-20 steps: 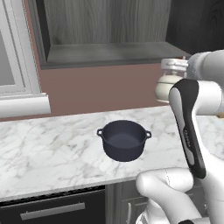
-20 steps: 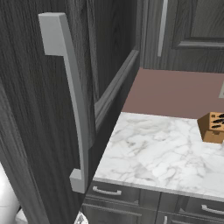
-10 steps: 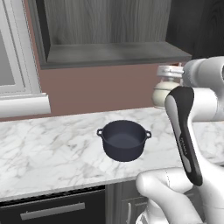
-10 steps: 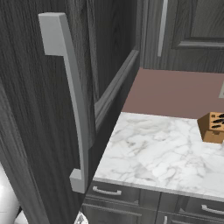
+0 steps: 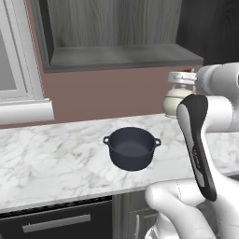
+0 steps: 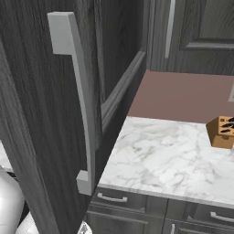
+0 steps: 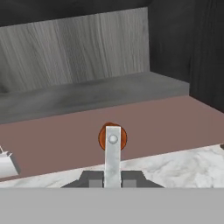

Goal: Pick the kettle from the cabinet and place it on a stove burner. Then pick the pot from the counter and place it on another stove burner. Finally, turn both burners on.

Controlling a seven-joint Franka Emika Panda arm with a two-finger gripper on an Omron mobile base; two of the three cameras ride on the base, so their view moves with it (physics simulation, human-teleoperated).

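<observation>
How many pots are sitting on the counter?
1. The dark pot sits near the middle of the white marble counter, lidless and upright. The kettle to its right is not a pot. More could be hidden behind the robot arm.

No readable text anywhere

You have one pot on the worktop and one kettle just right of the pot, above the worktop. You also have one open cabinet above the pot and one knife block.
</observation>
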